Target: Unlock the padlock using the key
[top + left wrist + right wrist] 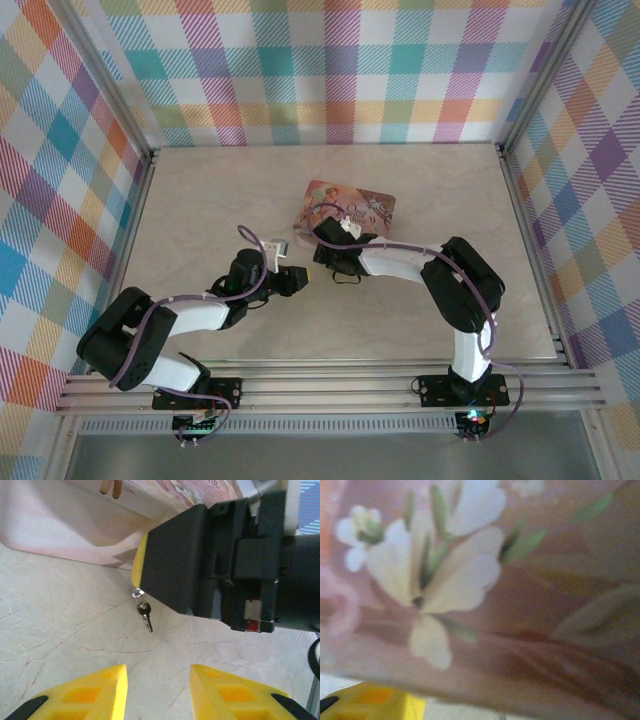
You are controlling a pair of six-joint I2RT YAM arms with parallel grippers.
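As my left wrist camera shows it, the key (145, 615): small, dark, headed by a silvery ring (135, 594), pointing downward in that view, just under the yellow finger (138, 562) of my right gripper (325, 258); whether that gripper pinches the ring, or is spread or pressed together, I cannot tell. Beneath: pale marbled table (60, 635). My left gripper (157, 680): yellow fingers spread, empty, near the key, not touching. Behind: pink flowered tin box (365, 205), close against the right gripper. From above, both grippers face each other just before the box's near edge.
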